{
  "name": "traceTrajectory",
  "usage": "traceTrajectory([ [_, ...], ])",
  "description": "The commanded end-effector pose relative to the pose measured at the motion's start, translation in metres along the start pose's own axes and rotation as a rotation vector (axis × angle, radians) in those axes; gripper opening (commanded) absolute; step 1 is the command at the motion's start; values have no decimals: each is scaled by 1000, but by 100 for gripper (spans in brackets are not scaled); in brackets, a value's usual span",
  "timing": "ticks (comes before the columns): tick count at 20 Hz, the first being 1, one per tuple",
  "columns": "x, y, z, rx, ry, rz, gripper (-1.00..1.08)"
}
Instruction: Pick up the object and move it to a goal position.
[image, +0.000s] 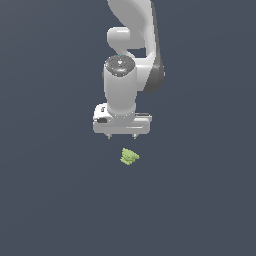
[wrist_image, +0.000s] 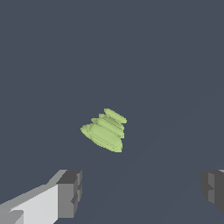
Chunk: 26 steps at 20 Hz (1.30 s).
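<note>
The object (image: 129, 157) is a tiny yellow-green lumpy item with ridged layers. It lies on the dark grey floor, just in front of and below the white gripper (image: 121, 136) in the exterior view. In the wrist view the object (wrist_image: 105, 130) sits ahead of the two grey fingertips (wrist_image: 70, 193), apart from them, not between them. The gripper (wrist_image: 141, 190) is open wide and empty. Its fingers point down and barely show under the white hand in the exterior view.
The white arm (image: 132, 45) rises from the hand to the top of the exterior view. The plain dark grey floor (image: 50, 200) spreads all around. No goal marker shows.
</note>
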<state>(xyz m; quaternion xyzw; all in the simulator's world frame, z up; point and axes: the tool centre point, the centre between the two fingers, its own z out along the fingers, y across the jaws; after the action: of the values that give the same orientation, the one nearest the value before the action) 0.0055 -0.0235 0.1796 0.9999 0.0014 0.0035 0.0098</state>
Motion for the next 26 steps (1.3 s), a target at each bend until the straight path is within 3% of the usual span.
traceTrajectory([
  [1, 0, 0, 0, 0, 0, 0, 100],
  [11, 4, -20, -6, 24, 0, -39, 100],
  [18, 4, -19, -4, 22, 0, -53, 100],
  [26, 5, -20, 6, 18, -1, -155, 100],
])
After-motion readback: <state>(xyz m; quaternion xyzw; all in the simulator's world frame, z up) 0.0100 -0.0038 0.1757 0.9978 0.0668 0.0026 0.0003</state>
